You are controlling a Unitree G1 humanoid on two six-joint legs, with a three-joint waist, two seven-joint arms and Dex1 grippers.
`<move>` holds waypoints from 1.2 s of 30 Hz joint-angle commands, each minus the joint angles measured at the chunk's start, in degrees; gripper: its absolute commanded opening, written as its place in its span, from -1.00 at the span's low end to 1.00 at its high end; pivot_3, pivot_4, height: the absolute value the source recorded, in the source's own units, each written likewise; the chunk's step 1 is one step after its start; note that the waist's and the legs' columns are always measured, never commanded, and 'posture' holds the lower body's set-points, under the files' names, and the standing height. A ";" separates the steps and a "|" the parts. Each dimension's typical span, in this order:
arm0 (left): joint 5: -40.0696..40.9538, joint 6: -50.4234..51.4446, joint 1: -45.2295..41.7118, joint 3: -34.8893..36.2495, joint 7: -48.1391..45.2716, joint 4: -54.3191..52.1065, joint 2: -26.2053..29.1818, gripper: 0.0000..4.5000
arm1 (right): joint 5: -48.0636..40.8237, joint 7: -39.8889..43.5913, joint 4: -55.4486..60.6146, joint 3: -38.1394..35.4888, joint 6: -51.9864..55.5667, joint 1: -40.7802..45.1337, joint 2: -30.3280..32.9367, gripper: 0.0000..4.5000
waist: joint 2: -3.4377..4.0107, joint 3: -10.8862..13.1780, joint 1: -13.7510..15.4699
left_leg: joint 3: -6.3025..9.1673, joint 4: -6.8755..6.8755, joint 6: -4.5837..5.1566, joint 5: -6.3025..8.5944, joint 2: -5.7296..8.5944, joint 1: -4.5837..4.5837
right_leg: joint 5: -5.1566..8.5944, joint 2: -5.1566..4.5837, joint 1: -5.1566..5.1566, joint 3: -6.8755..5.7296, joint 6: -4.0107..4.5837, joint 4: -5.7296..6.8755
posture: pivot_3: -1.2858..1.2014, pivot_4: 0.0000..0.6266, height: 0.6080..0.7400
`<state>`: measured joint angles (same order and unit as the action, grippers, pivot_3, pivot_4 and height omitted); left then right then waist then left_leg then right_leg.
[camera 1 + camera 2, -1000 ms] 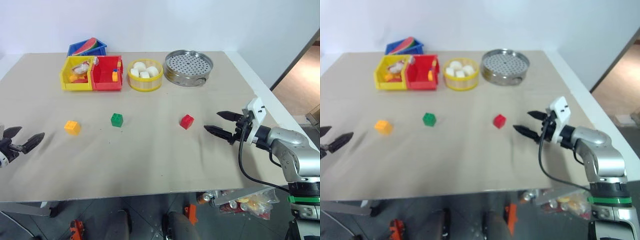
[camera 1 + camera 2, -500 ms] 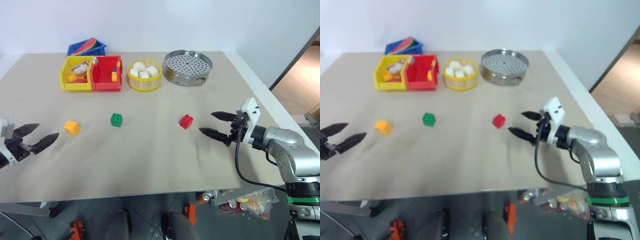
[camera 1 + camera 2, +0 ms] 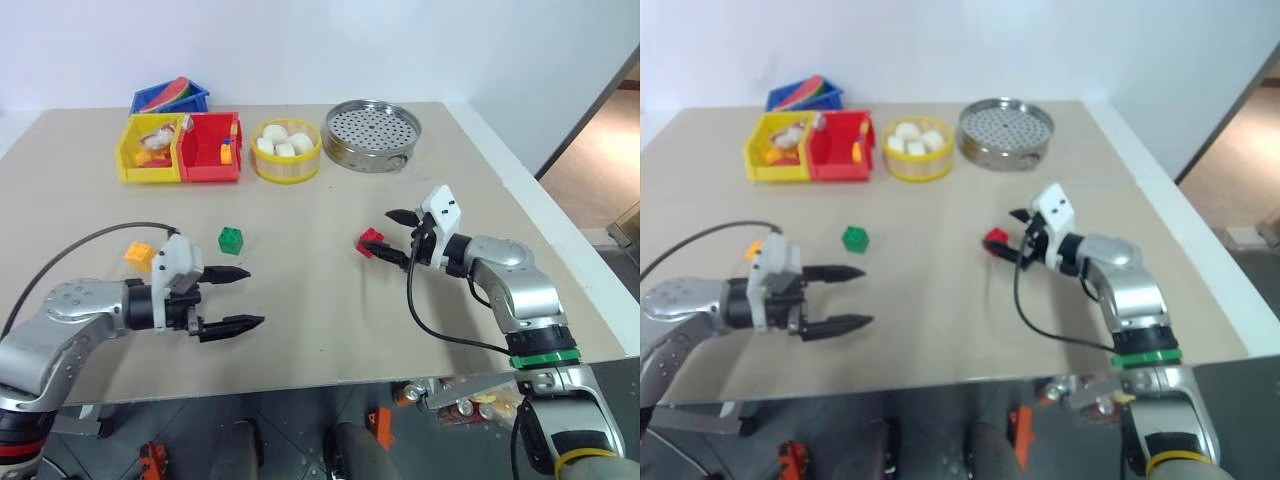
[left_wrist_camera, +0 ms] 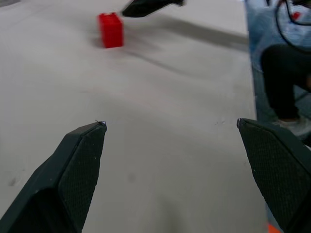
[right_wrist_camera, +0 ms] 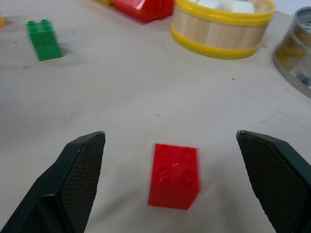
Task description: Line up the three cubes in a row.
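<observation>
red cube [image 3: 371, 242]: on surface [image 3: 320, 320], mid-right; lies just beyond and below the spread fingers of R tool [image 3: 394, 237], not gripped. Studs up.
green cube [image 3: 231, 240]: on surface, left of centre, well apart from red cube; nothing touching it.
orange cube [image 3: 138, 254]: on surface, left of green cube, just behind L arm; partly hidden by L tool's white housing.
row: the 3 cubes lie roughly on one left-right line, gaps uneven.
R tool: fingers wide apart, pointing toward robot's left, some way above surface, red cube ahead of and below the gap. Holds nothing.
L tool [image 3: 236, 297]: fingers wide apart, empty, pointing toward robot's right, in front of green cube and nearer the robot. In L wrist view red cube is far ahead w/ a R fingertip by it.
far edge: yellow bin [image 3: 151, 148], red bin [image 3: 212, 146], blue bin [image 3: 170, 98] behind them, round yellow-rimmed tub [image 3: 287, 166] w/ white lumps, metal steamer tray [image 3: 375, 133].
</observation>
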<state>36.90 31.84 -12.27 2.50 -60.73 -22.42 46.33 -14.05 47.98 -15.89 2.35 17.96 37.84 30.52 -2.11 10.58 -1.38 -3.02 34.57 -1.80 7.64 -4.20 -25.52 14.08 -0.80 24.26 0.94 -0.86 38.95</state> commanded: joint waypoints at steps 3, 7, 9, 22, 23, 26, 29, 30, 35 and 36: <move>-2.45 -4.11 -1.72 -1.52 -1.60 0.25 -1.13 0.98 | 0.88 -0.87 -3.56 -0.88 -1.75 3.30 -1.70 1.00 | 0.00 0.00 0.05 | 0.02 0.00 0.00 0.00 0.00 0.00 | 0.00 0.02 0.00 0.00 0.00 0.02 | 0.03 -0.52 1.00; -4.73 -8.00 -2.36 -2.76 -0.61 0.50 -3.95 0.98 | 0.99 -0.66 -4.78 -0.11 -0.07 3.20 -3.23 1.00 | 0.00 0.00 0.08 | -0.01 0.02 0.00 0.00 0.01 0.00 | 0.00 -0.02 -0.01 0.03 -0.02 0.01 | 0.03 -0.52 1.00; -5.95 -10.15 -2.34 -2.85 0.50 0.40 -5.85 0.98 | 1.49 -0.79 -5.17 0.12 -0.17 3.05 -3.67 1.00 | 0.00 0.00 0.09 | -0.02 0.05 0.00 0.00 0.01 0.00 | -0.01 -0.02 -0.03 0.05 -0.03 0.01 | 0.03 -0.52 1.00; -11.29 -13.52 -1.76 -2.38 8.44 1.16 -11.14 1.00 | 3.28 -0.84 -9.13 0.16 1.19 3.34 -4.53 0.18 | 0.00 0.00 0.07 | -0.01 0.09 0.02 -0.01 0.00 0.01 | -0.03 0.01 -0.04 0.07 -0.04 0.05 | 0.03 -0.52 1.00; -11.32 -13.50 -1.78 -2.25 8.61 1.23 -11.13 1.00 | 3.41 -0.86 -9.27 0.13 1.07 3.33 -4.54 -0.03 | 0.00 0.00 0.07 | 0.00 0.08 0.02 -0.01 0.00 0.01 | -0.03 0.01 -0.04 0.07 -0.04 0.05 | 0.03 -0.52 1.00; -11.50 -13.23 -1.81 -1.72 8.99 1.79 -10.84 1.00 | 3.91 -0.96 -9.75 0.10 0.24 3.28 -4.35 -0.44 | 0.00 0.00 0.07 | 0.00 0.08 0.02 -0.01 0.00 0.01 | -0.03 0.01 -0.04 0.06 -0.04 0.05 | 0.03 -0.52 1.00; -10.87 -12.43 -1.39 -1.08 9.61 1.78 -10.86 1.00 | 3.72 0.70 -8.04 0.33 0.34 3.24 -3.53 -0.45 | 0.00 0.00 0.07 | 0.00 0.09 0.02 -0.01 0.00 0.01 | -0.04 0.01 -0.04 0.06 -0.05 0.05 | 0.03 -0.52 1.00; -10.61 -12.05 -0.95 -0.83 9.76 1.54 -10.75 1.00 | 2.92 2.28 -6.68 0.36 1.50 3.58 -3.07 -0.45 | 0.00 0.00 0.08 | -0.01 0.09 0.02 -0.01 0.01 0.01 | -0.04 0.01 -0.04 0.07 -0.06 0.05 | 0.03 -0.52 1.00; -9.59 -10.34 3.06 0.17 10.11 -0.05 -10.30 1.00 | 0.09 14.59 2.54 5.06 6.94 5.05 0.29 -0.45 | 0.02 0.01 -0.02 | -0.02 0.07 0.02 -0.01 -0.01 0.01 | -0.03 0.02 0.00 0.10 -0.05 0.05 | 0.03 -0.52 1.00; -9.06 -9.92 3.82 0.41 10.19 -0.44 -10.34 1.00 | -0.36 17.15 4.71 6.56 7.65 4.90 0.93 -0.45 | 0.02 0.01 0.00 | -0.02 0.06 0.02 -0.01 -0.03 0.01 | -0.02 0.04 0.01 0.09 -0.04 0.05 | 0.03 -0.52 1.00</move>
<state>26.39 21.67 -8.66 0.92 -50.63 -20.10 35.41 -12.74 61.06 -16.05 7.31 24.74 41.53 30.83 -2.09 10.59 -1.38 -3.01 34.64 -1.79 7.64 -4.28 -25.51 14.07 -0.71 24.26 0.98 -0.89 39.00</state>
